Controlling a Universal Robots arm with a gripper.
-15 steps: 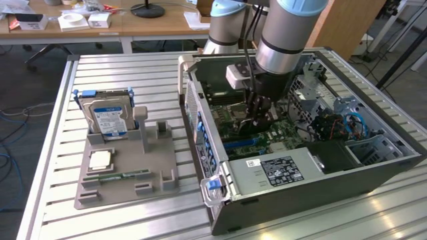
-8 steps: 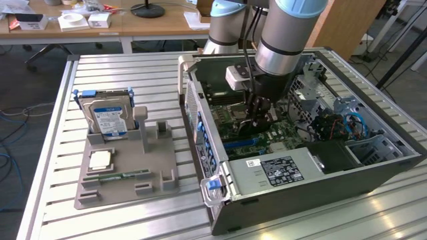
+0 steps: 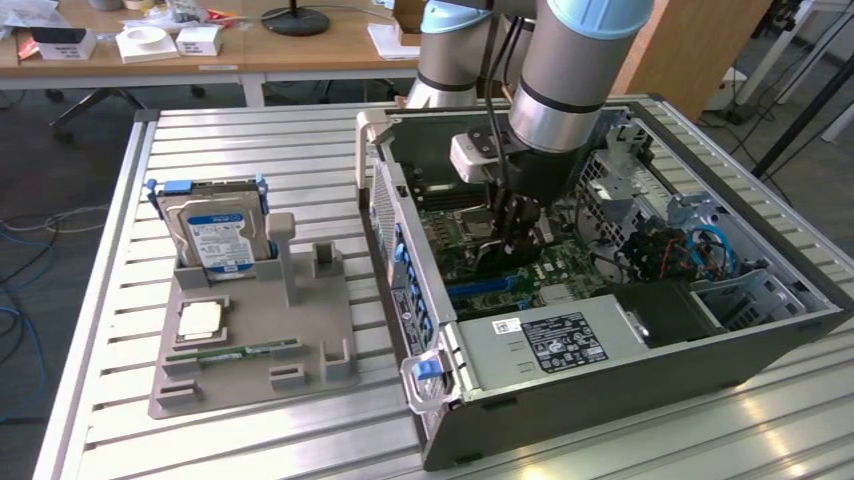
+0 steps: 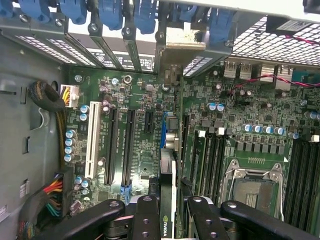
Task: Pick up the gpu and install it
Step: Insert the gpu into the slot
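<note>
gpu mark: on the edge of the gpu [image 4: 166, 195] facing the wrist camera I see one small pale emblem that looks like the Nvidia eye. I can read NVIDIA beside it.
hard drive label: blue-and-white label [image 3: 220, 245] on the hard drive [image 3: 200, 197]. The print is too small, I read nothing.
power supply label: black label [image 3: 571, 340] with white print on the power supply [image 3: 487, 355]. I can't read it.
white sticker: sticker [image 3: 509, 325] on the same power supply, barcode-like lines, unreadable.
motherboard print: tiny white lettering on the motherboard [image 4: 145, 150] by the slots. I can't make out a word.
</note>
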